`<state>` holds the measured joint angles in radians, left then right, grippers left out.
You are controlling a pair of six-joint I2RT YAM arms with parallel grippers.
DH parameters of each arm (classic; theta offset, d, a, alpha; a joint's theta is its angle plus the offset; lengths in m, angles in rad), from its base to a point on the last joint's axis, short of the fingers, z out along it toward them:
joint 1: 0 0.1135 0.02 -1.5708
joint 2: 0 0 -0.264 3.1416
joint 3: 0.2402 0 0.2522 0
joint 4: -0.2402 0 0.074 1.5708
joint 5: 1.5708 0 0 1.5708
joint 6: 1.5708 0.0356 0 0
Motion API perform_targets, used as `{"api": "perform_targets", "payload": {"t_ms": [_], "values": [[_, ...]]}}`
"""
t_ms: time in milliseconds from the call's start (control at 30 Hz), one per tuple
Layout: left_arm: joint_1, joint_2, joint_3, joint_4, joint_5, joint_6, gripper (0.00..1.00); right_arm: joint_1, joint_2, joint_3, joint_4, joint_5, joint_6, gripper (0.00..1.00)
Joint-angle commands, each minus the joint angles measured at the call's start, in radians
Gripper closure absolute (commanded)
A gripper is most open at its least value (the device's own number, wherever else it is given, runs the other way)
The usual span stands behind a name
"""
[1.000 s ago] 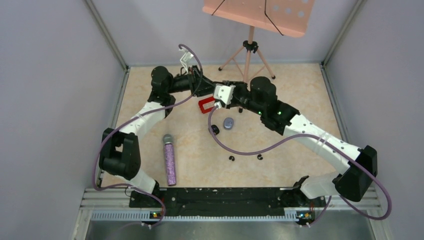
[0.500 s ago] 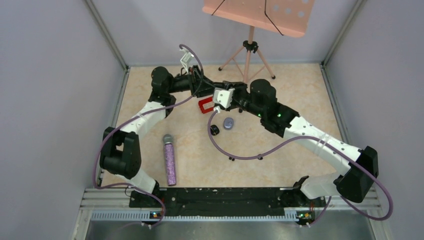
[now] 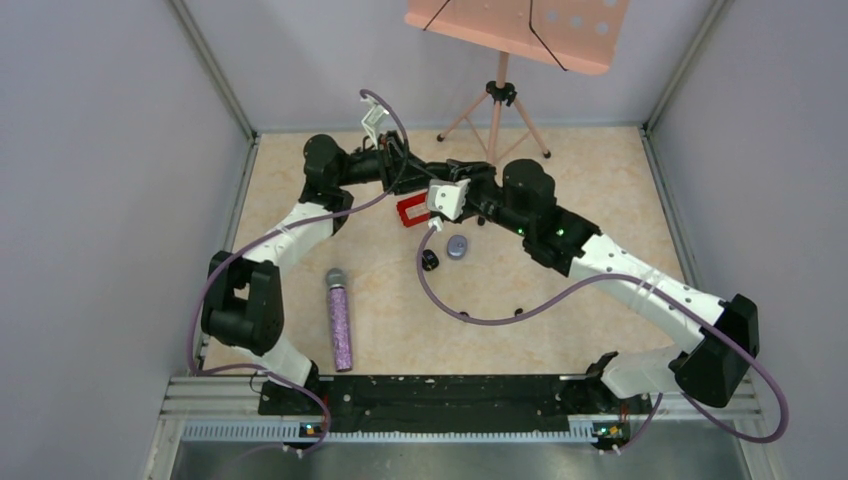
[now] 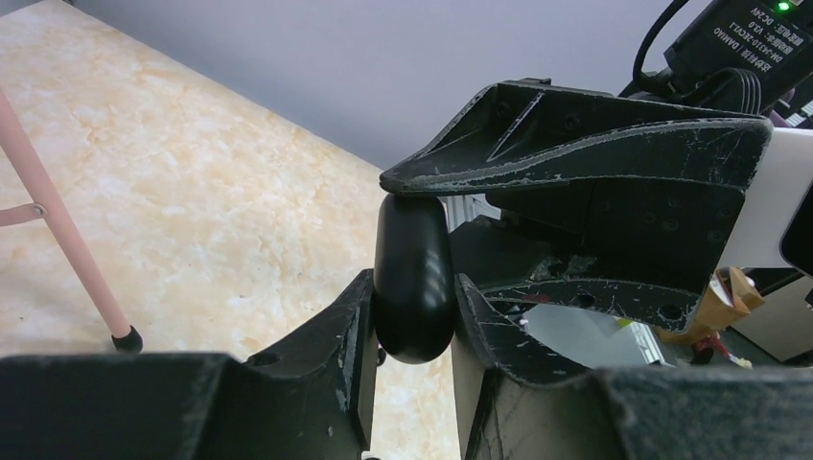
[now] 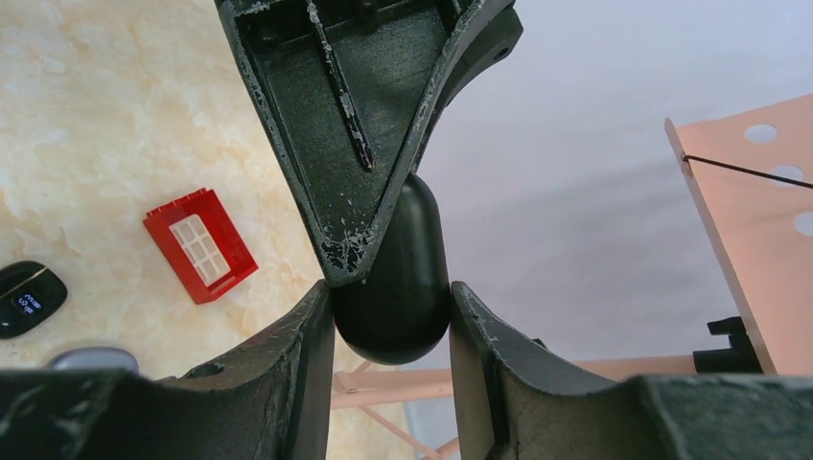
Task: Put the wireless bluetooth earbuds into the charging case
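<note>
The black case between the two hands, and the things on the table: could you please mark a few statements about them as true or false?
1. The left hand and the right hand both grip the black case. True.
2. The microphone stands upright. False: it lies flat on the table.
3. The red block lies on the table with no hand on it. True.
4. The right hand holds the grey case. False: the grey case lies free on the table.
</note>
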<state>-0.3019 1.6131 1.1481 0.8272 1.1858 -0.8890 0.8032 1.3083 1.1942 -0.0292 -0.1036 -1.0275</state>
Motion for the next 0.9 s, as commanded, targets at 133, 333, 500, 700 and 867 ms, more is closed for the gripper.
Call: {"api": "perform_targets", "payload": {"t_ms": [133,333,500,700,867], "values": [[-0.003,0.002,0.008,0.121,0.029,-0.007,0.9,0.006,-0.036,-0.017,0.049,-0.018,-0.048,0.72],[-0.004,0.001,-0.011,0.206,0.06,0.033,1.0,-0.022,0.015,0.167,-0.308,-0.107,0.093,0.41],[-0.004,-0.015,-0.04,0.246,0.102,0.103,1.0,-0.091,0.136,0.477,-0.729,-0.311,0.349,0.34],[-0.005,-0.049,-0.079,0.251,0.13,0.212,1.0,-0.124,0.267,0.702,-0.944,-0.477,0.449,0.43],[-0.005,-0.053,-0.077,0.267,0.131,0.221,1.0,-0.124,0.313,0.735,-0.97,-0.493,0.46,0.55]]}}
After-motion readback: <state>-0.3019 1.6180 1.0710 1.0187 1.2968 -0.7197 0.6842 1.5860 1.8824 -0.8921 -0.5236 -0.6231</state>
